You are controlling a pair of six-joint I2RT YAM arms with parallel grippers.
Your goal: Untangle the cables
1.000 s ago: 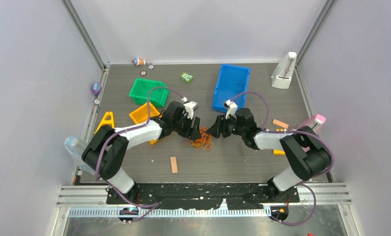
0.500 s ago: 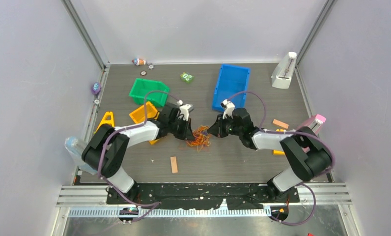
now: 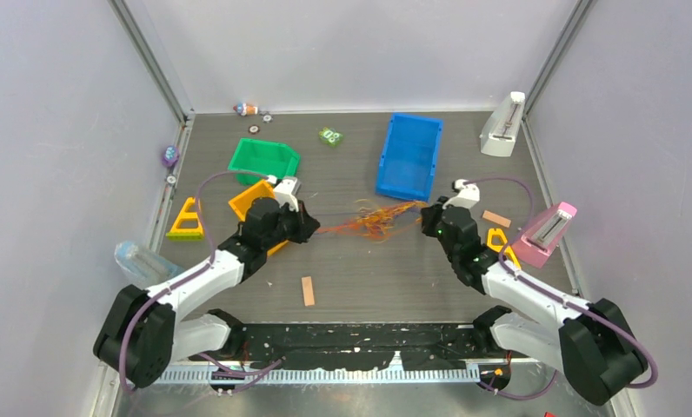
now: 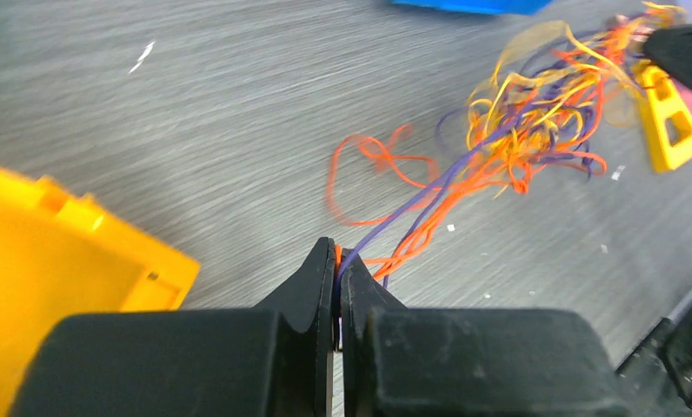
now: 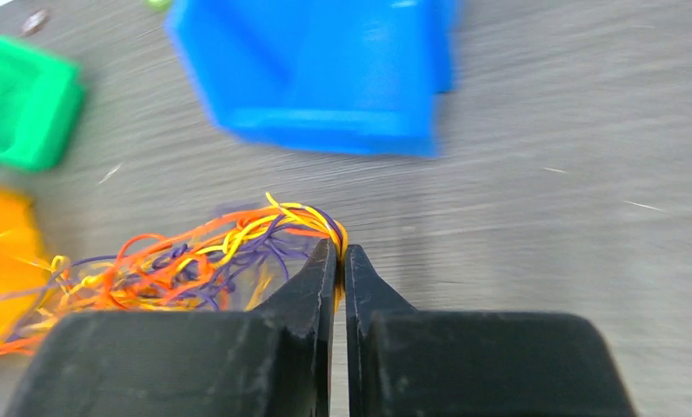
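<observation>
A: Where are the cables [image 3: 373, 218]?

B: Just in front of the blue bin [image 3: 409, 155], off its near left corner, strung as one band between the two arms. The band's long axis runs left to right, about parallel to the bin's near wall.

A: And the grippers?

B: Both are pinched to a slit on strands. The left gripper [image 4: 337, 254] sits well to the left of the bin and holds a few orange and purple strands. The right gripper [image 5: 341, 254] sits just in front of the bin's near wall, toward its right corner, with yellow and orange loops nipped at its tips.

A: Which way does the clump lie from each?

B: Right of the left gripper, left of the right one. Each end of the band points straight into a pair of jaws. The thick clump is nearer the right gripper. In the right wrist view it starts at the fingertips, while in the left wrist view only thin, straight strands lead off to it.

A: So what does the coming move turn on?

B: My guess is a pull along that same line, with the arms going apart to the left and right of the bin. The left strands look taut, so any slack is by the right gripper. The pull may tighten the clump rather than free it. I cannot tell whether the band is clear of the table.
</observation>
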